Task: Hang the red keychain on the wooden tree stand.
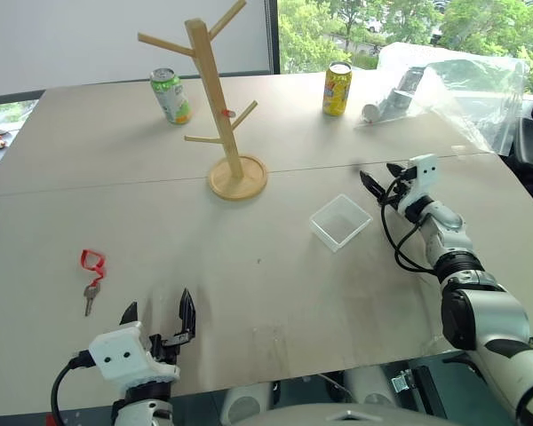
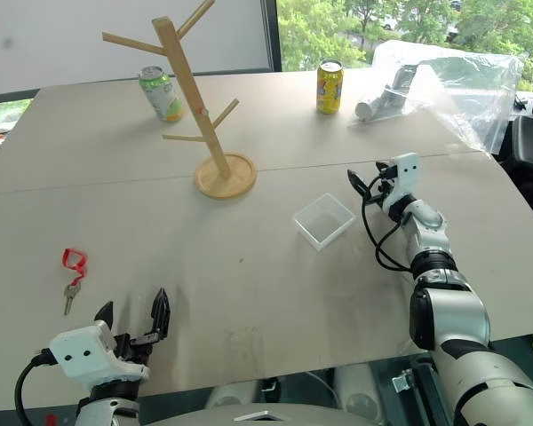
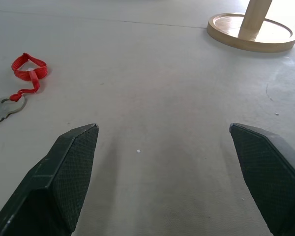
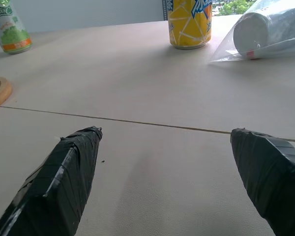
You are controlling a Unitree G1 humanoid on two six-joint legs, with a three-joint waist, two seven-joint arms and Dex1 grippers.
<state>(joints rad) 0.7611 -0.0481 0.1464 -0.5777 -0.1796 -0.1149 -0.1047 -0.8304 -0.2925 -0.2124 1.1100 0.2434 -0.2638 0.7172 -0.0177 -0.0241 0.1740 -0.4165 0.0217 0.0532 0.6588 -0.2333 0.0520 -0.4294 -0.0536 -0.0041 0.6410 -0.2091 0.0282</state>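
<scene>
The red keychain (image 1: pixel 91 266) lies flat on the table at the near left, its red loop strap (image 3: pixel 28 69) joined to a small silver key (image 1: pixel 90 297). The wooden tree stand (image 1: pixel 215 98) rises upright at the table's middle back on a round disc base (image 3: pixel 250 32), its pegs bare. My left gripper (image 1: pixel 158 315) hovers open near the table's front edge, to the right of the keychain and apart from it. My right gripper (image 1: pixel 382 180) stands open over the right side of the table, holding nothing.
A green can (image 1: pixel 171 95) stands left of the stand and a yellow can (image 1: pixel 337 88) at the back right. A clear square tray (image 1: pixel 340 222) lies mid-table near my right gripper. A crumpled clear plastic bag (image 1: pixel 453 89) with a white roll sits at the far right.
</scene>
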